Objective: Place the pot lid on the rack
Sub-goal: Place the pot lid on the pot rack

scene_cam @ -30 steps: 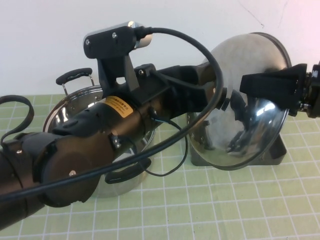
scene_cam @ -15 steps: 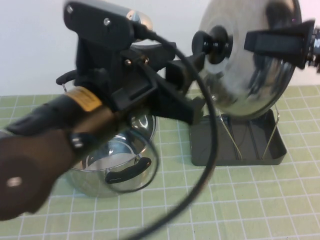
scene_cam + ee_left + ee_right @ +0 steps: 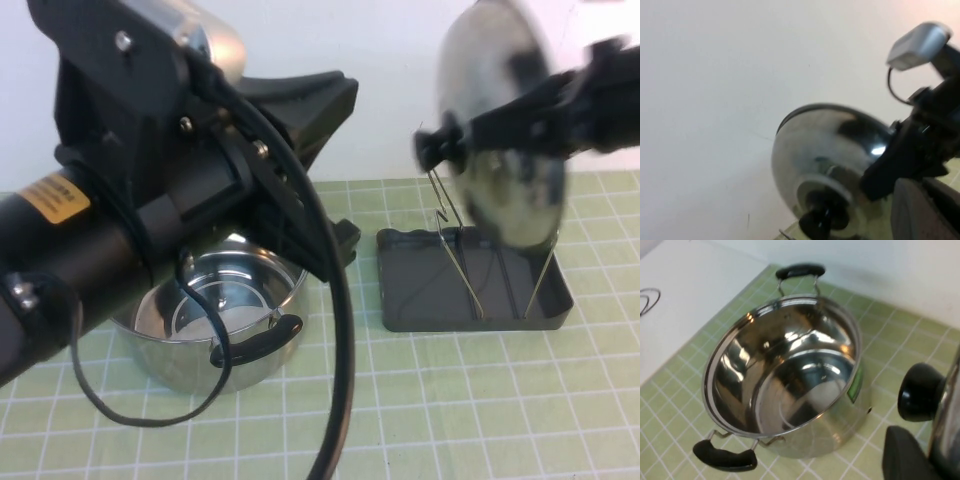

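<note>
Right gripper point(image 3: 520, 115) is up over the far right part of the desk, jaws clamped on the rim of the round domed shiny stainless-steel pot lid point(image 3: 500, 130). Lid hangs nearly on edge in the air, its black round knob point(image 3: 433, 150) facing the desk's left side. It sits directly above the small dark grey rectangular plastic rack point(image 3: 440, 300), low edge down among the tall bent silver wire loops point(image 3: 455, 240); whether it touches the wires cannot be told.

Rack tray rests on the green grid mat point(image 3: 450, 400), toward the right edge of the desk, just beside the steel pot with two black handles point(image 3: 215, 315). Pot stands upright, uncovered, left of centre, one handle pointing at the near edge.

Left gripper point(image 3: 300, 110) is raised high over the pot, well apart from the lid, holding nothing that shows; whether its jaws are parted cannot be told. Left arm's black cable point(image 3: 335, 330) loops down in front of the pot.

Left wrist view: lid point(image 3: 830, 160) and knob point(image 3: 815, 222) against the white wall.

Right wrist view: pot point(image 3: 785, 375) below, knob point(image 3: 920, 392) just beside the gripper.
</note>
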